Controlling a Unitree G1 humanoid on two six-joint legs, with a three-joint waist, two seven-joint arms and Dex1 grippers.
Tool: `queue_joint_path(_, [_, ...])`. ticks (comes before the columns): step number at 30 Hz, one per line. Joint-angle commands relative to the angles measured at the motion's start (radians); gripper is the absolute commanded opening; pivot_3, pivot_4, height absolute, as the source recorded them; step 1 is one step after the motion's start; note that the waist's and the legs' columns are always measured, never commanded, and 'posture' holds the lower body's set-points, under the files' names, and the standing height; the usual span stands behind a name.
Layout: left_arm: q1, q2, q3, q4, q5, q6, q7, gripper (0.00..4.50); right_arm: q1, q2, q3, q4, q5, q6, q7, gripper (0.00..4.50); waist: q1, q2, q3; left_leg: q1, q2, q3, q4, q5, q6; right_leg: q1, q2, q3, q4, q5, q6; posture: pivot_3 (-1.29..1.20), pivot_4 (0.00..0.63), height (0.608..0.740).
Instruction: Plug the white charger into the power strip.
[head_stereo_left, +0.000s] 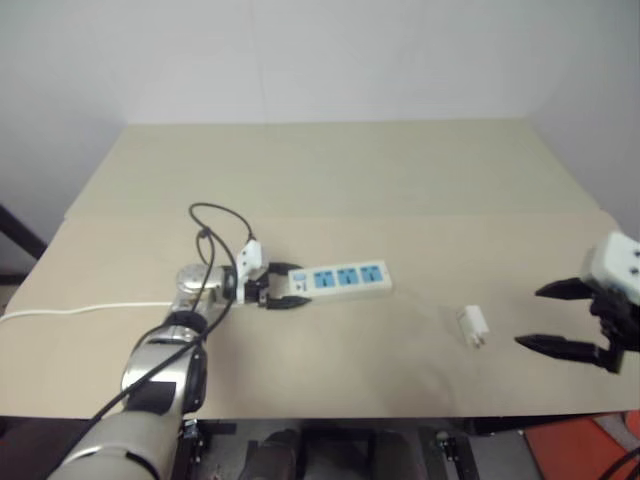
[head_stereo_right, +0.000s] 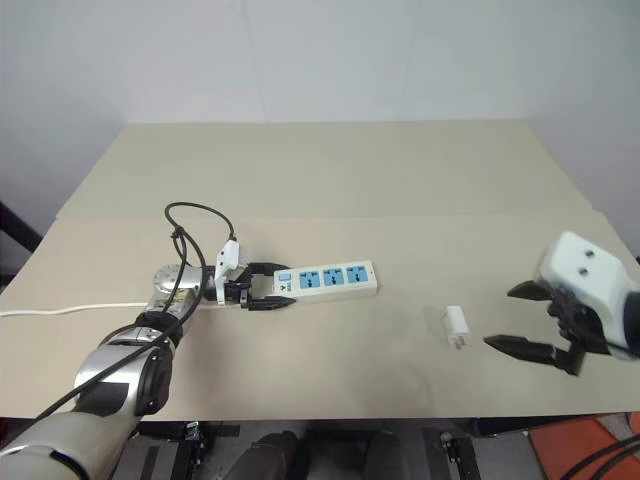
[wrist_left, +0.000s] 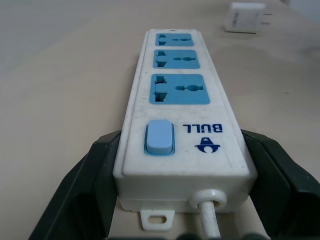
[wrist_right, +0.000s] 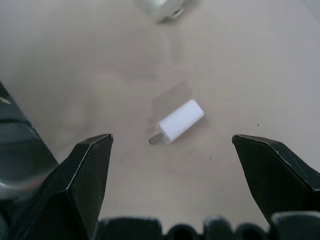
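The power strip (head_stereo_left: 345, 278) lies across the middle of the beige table, a long white bar with three blue sockets facing up. My left gripper (head_stereo_left: 275, 290) is shut on its switch end, one black finger (wrist_left: 95, 170) on each long side of the bar (wrist_left: 180, 105). The white charger (head_stereo_left: 474, 327) lies on its side on the table, right of the strip and apart from it. My right gripper (head_stereo_left: 530, 317) hovers open just right of the charger (wrist_right: 181, 120), fingers spread wide and nothing between them.
The strip's thin white cord (head_stereo_left: 80, 310) runs off to the table's left edge. A black cable (head_stereo_left: 220, 225) loops over the table behind my left wrist. The table's front edge (head_stereo_left: 400, 415) is close below the charger. Bare tabletop (head_stereo_left: 340, 170) lies beyond the strip.
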Motion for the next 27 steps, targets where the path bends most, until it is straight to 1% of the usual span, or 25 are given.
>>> queue_joint_path(1, [-0.007,-0.017,-0.008,-0.036,-0.016,-0.039,-0.058,3.26,-0.291,0.007,0.174,0.081,0.068,0.328,-0.187,4.50,-0.001,0.000,0.000,0.000,0.000,0.000,0.000,0.000,0.000,0.000,0.000,0.000,0.000,0.000,0.000,0.00,0.150,0.740])
queue_joint_path(3, [-0.005,-0.027,-0.007,-0.041,-0.028,-0.042,-0.083,3.26,-0.464,0.053,0.265,0.134,0.076,0.490,-0.255,4.50,-0.002,0.000,0.000,-0.002,0.001,0.000,0.000,0.000,0.000,-0.001,0.000,0.000,-0.001,0.000,-0.001,0.00,0.150,0.740])
queue_joint_path(5, [-0.002,-0.029,-0.021,-0.045,-0.031,-0.051,-0.092,3.26,-0.559,0.058,0.333,0.180,0.103,0.553,-0.294,4.50,0.001,0.000,0.000,-0.004,0.000,-0.001,0.000,0.000,-0.001,-0.003,-0.001,-0.001,-0.001,0.000,-0.001,0.00,0.150,0.740])
queue_joint_path(8, [0.000,-0.030,-0.041,-0.050,-0.039,-0.057,-0.092,3.26,-0.652,0.011,0.460,0.217,0.142,0.560,-0.350,4.50,0.003,0.001,0.000,-0.006,0.000,-0.001,0.000,0.003,-0.004,-0.004,-0.001,-0.001,0.002,0.000,-0.001,0.00,0.150,0.740])
queue_joint_path(13, [0.006,-0.031,-0.071,-0.048,-0.048,-0.071,-0.092,3.26,-0.821,-0.017,0.673,0.354,0.293,0.560,-0.513,4.50,0.000,0.001,-0.001,-0.007,-0.001,-0.001,0.000,0.002,-0.004,-0.005,-0.003,-0.001,0.000,0.001,0.000,0.00,0.150,0.740])
queue_joint_path(15, [0.011,-0.034,-0.079,-0.048,-0.051,-0.078,-0.092,3.26,-0.889,-0.022,0.751,0.414,0.362,0.560,-0.580,4.50,0.000,0.001,-0.001,-0.006,-0.001,-0.001,0.000,0.002,-0.004,-0.004,-0.003,-0.001,0.000,0.001,0.000,0.00,0.150,0.740])
queue_joint_path(17, [0.016,-0.039,-0.083,-0.049,-0.056,-0.080,-0.092,3.26,-0.959,-0.023,0.822,0.504,0.457,0.560,-0.661,4.50,0.000,0.001,-0.001,-0.006,-0.001,-0.001,0.000,0.000,-0.001,-0.004,-0.003,-0.001,0.000,0.001,0.000,0.00,0.150,0.740])
queue_joint_path(19, [0.020,-0.044,-0.083,-0.051,-0.058,-0.084,-0.092,3.26,-1.028,-0.014,0.893,0.605,0.564,0.560,-0.753,4.50,0.000,0.001,-0.001,-0.006,-0.001,-0.001,0.000,0.000,-0.001,-0.004,-0.003,-0.001,0.000,0.001,0.000,0.00,0.150,0.740])
queue_joint_path(23, [0.025,-0.051,-0.077,-0.051,-0.059,-0.087,-0.092,3.26,-1.136,0.000,1.028,0.687,0.747,0.560,-0.920,4.50,0.001,0.001,-0.001,-0.006,-0.001,0.000,0.000,0.001,-0.003,-0.005,-0.003,-0.001,0.000,0.001,0.000,0.00,0.150,0.740])
queue_joint_path(27, [0.030,-0.056,-0.079,-0.050,-0.056,-0.084,-0.092,3.26,-1.204,0.025,1.121,0.768,0.921,0.560,-1.080,4.50,0.003,0.001,-0.001,-0.006,-0.001,0.000,0.000,0.001,-0.001,-0.004,-0.003,-0.001,0.000,0.001,0.000,0.00,0.150,0.740])
